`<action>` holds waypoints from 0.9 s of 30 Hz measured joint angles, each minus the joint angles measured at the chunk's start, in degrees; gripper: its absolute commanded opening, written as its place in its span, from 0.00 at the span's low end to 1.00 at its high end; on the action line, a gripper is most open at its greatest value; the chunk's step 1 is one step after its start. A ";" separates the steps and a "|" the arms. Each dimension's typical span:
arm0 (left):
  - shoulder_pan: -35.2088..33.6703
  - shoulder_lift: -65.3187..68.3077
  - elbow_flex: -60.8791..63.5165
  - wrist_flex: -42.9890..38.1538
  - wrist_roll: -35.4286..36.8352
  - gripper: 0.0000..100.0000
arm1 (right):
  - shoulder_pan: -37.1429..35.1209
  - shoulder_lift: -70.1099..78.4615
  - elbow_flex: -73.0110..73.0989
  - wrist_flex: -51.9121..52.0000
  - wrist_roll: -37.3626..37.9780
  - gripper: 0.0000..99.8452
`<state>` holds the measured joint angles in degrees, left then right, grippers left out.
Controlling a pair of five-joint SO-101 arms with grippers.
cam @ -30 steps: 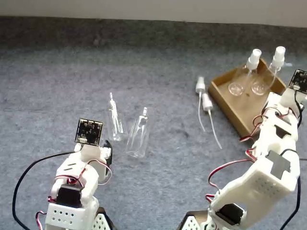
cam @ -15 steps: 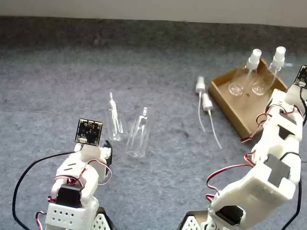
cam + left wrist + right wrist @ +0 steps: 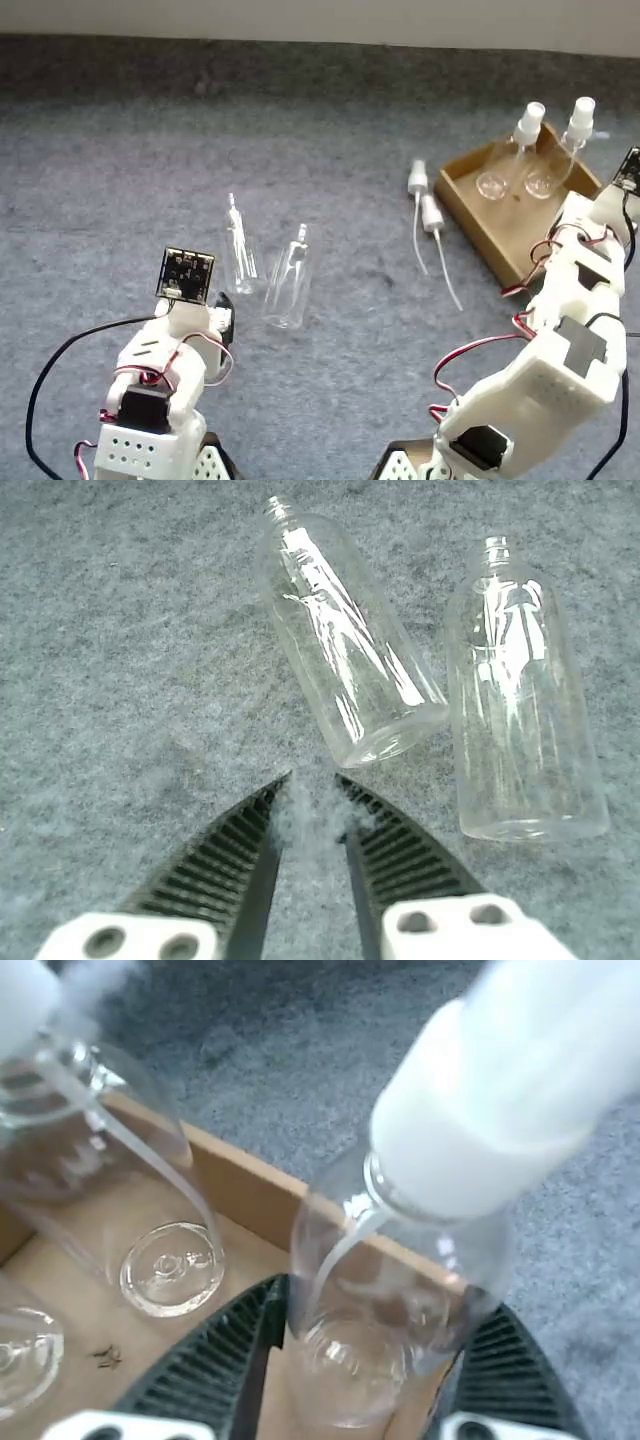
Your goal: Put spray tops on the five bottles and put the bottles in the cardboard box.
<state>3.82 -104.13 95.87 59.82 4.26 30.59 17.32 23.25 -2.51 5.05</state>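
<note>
Two capless clear bottles lie side by side on the grey carpet, one and the other. My left gripper rests nearly shut just short of them, with nothing between its fingers. Two loose spray tops with long tubes lie left of the cardboard box. Two capped bottles stand in the box. My right gripper is part open around a third bottle with a white spray top, held over the box's edge.
The right arm stretches along the box's near right side and hides that corner. A darker strip of carpet runs along the back. Bare carpet lies between the lying bottles and the loose spray tops.
The right arm swayed slightly to the right and back beside the box. The left arm and the lying bottles have not moved.
</note>
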 measured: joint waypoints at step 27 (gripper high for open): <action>0.00 0.00 0.00 0.00 0.00 0.04 | 0.00 -1.85 0.00 -0.09 2.73 0.31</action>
<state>3.82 -104.13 95.87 59.82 4.26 30.59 15.47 23.25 -2.59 7.78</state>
